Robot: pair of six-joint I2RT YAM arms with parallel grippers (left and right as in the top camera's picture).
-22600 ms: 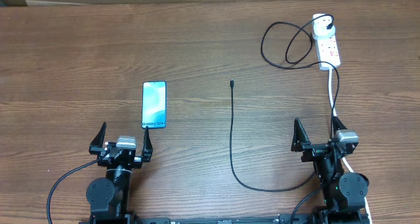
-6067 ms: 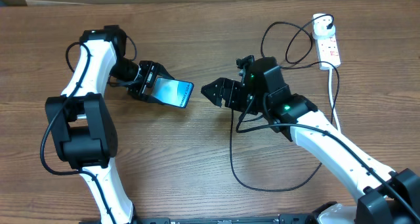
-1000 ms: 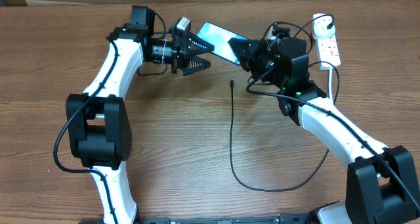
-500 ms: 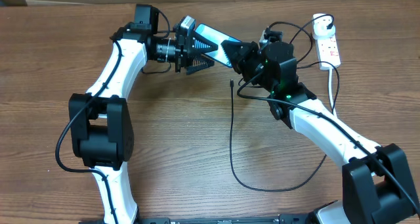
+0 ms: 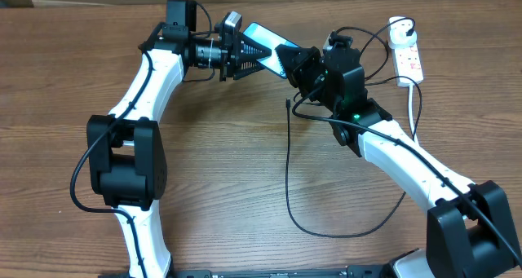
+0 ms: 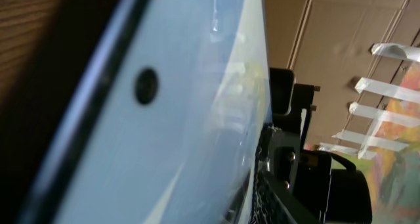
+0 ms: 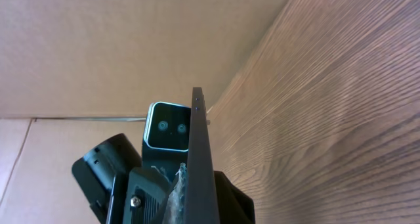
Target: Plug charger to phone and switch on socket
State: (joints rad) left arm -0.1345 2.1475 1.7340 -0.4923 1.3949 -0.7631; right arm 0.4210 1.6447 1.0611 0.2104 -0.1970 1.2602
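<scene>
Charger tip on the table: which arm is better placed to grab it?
Right, probably: the right gripper is nearest the charger tip, while the left gripper is farther off, holding the phone. Both meet at the phone, though.

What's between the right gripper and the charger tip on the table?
Nothing visible. The charger tip lies in the open on the table, just below the right gripper. That gripper is not free, though: it is closed on the raised phone.
</scene>
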